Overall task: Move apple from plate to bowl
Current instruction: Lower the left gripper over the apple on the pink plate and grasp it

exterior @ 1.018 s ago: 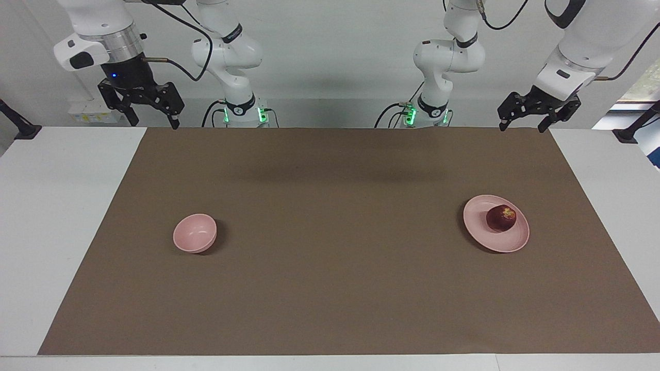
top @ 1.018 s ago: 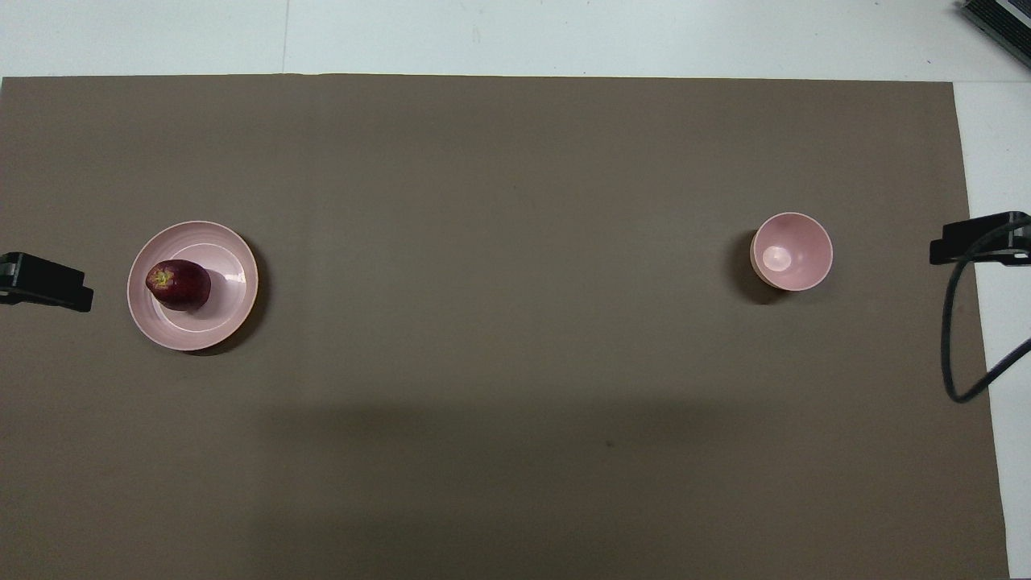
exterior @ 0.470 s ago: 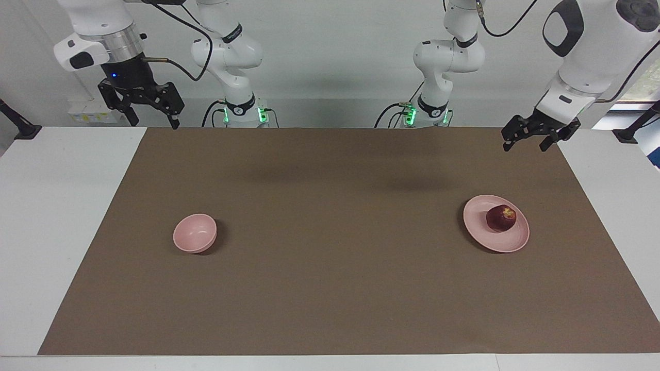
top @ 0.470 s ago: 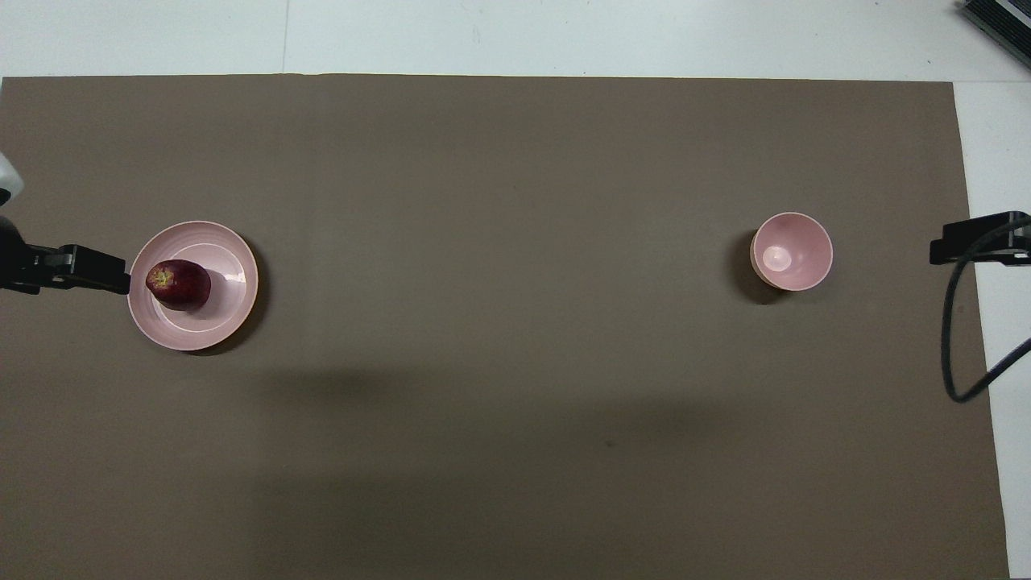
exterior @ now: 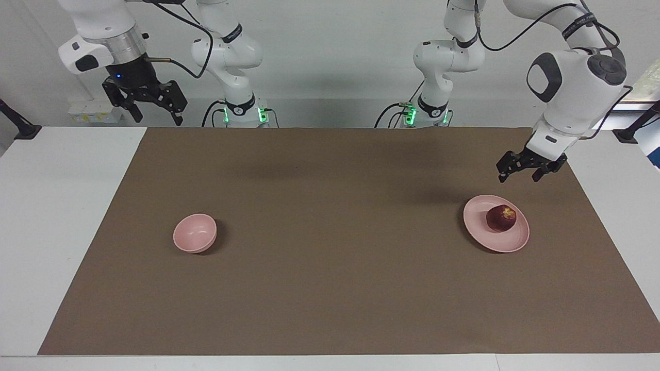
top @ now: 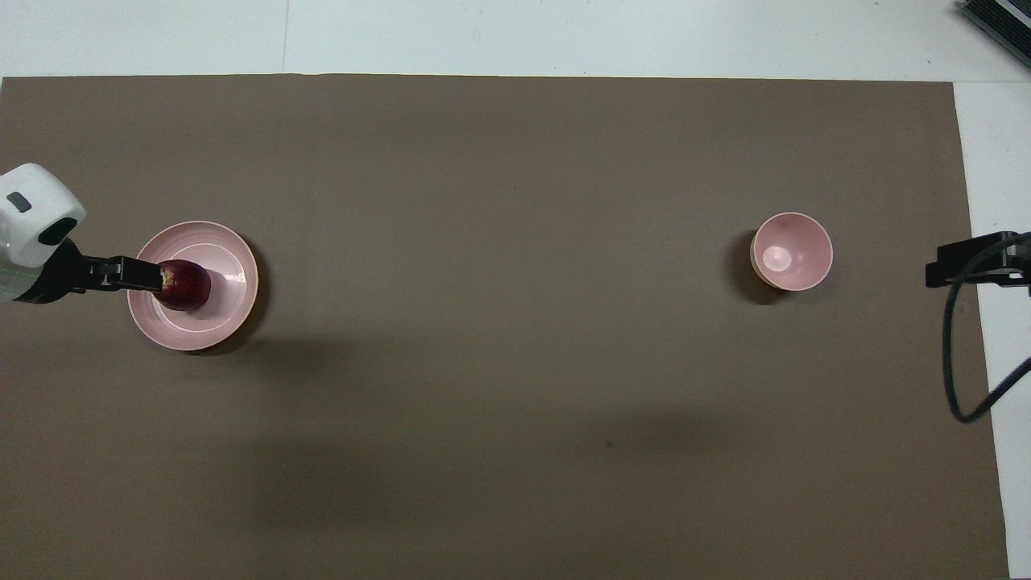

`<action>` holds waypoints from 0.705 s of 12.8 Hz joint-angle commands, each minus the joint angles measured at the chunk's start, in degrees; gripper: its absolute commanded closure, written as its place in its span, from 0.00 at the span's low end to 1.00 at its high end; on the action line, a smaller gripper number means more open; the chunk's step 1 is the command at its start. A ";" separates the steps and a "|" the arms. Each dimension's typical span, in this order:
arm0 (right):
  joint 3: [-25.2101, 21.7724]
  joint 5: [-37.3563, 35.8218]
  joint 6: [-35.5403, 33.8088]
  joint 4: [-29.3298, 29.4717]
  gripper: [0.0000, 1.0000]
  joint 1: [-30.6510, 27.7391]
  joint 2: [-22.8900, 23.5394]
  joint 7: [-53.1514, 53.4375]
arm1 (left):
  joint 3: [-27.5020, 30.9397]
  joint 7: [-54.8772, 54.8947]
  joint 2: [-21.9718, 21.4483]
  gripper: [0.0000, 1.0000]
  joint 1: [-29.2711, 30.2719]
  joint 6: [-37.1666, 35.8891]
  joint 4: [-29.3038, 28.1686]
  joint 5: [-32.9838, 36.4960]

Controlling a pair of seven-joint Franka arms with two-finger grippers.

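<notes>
Since a second ago, left tool (exterior: pixel 522 174) has come down toward the plate (exterior: pixel 482 234), open and empty, hanging over its 9 o'clock rim. Apple (exterior: pixel 500 218) sits on the plate; bowl (exterior: pixel 195 233) is well apart, empty. Right tool (exterior: pixel 154 114) waits, open. Reach step: next, lower around the apple and close.

No text, label, brand, number or sign can be read anywhere in either view. The dark bands on the arms' joints carry small white markings, but these are too small to make out.
</notes>
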 commanded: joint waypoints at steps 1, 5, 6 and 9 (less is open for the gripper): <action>0.37 0.51 -1.15 -0.13 0.00 -0.38 -0.70 -1.36 | -0.43 1.74 3.71 0.00 1.95 5.85 -1.89 -0.48; 0.19 0.60 -2.73 -0.31 0.00 -0.29 -0.97 -7.30 | -0.43 1.83 9.08 0.00 1.86 11.92 -2.16 -0.48; 0.28 0.77 -2.56 -0.31 0.00 -0.55 -0.97 -8.38 | -0.43 1.83 9.96 0.00 1.86 13.41 -2.85 -0.48; 0.19 3.32 -2.03 -1.80 0.00 -0.38 -1.84 -8.65 | -0.52 1.74 10.59 0.00 1.78 19.30 -7.15 -0.56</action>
